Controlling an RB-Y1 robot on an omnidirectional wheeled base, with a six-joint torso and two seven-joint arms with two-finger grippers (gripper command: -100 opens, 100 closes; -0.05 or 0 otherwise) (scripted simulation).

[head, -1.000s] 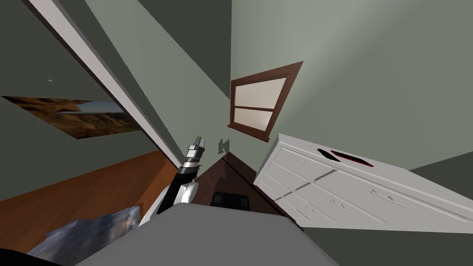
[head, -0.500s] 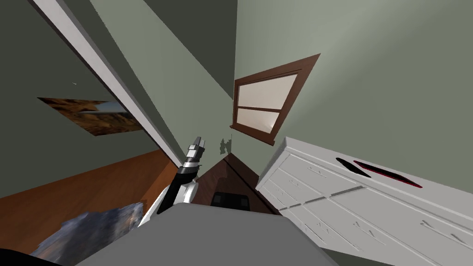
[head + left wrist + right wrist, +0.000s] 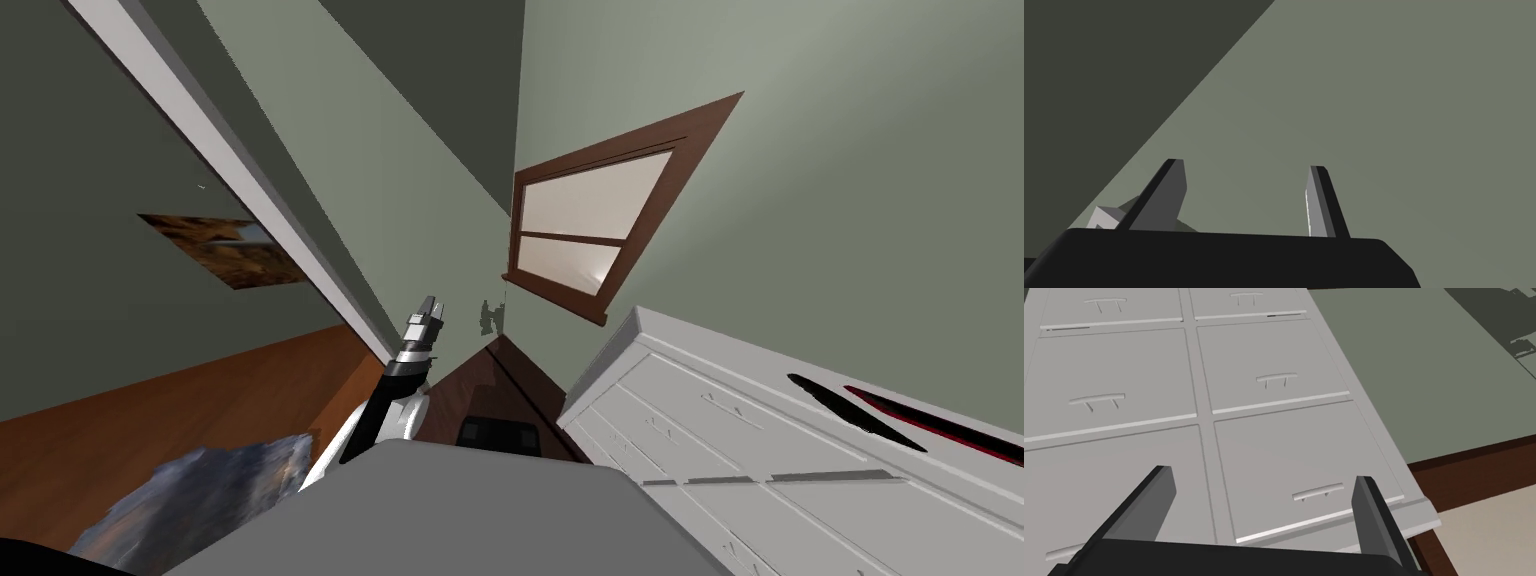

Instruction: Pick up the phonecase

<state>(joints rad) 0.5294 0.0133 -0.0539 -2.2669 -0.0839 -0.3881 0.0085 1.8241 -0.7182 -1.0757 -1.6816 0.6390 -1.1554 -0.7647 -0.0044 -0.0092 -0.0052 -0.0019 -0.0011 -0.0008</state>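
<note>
Grey-green walls [image 3: 820,150] are meeting in a corner beside a brown-framed window [image 3: 585,225], and a white dresser [image 3: 700,410] is standing off to your right. On its top two flat dark things are lying just beside each other: a black slab [image 3: 855,412] and a red-rimmed one that I am taking for the phonecase [image 3: 950,415], though from here you cannot be sure which it is. Your right end effector [image 3: 1265,473] is pointing at the drawers [image 3: 1274,353] on the dresser's front, its fingers standing wide apart with nothing between them. Your left end effector [image 3: 1246,166] is pointing up at the wall, fingers likewise apart and empty. I am judging this as the approach, with no grasp begun. To do it well, be turning to face the dresser squarely, then lifting the right hand past the drawer fronts until it is looking down on the top. Be leaving the fingers spread until they are straddling the case's narrow sides. A thin thing lying flat is probably offering little to grip, so a steep, slow descent is looking wise. Be minding the slab, which a wide finger could be nudging. As for the drawers, each one in sight is sitting shut, so whatever they are holding is hidden.
</note>
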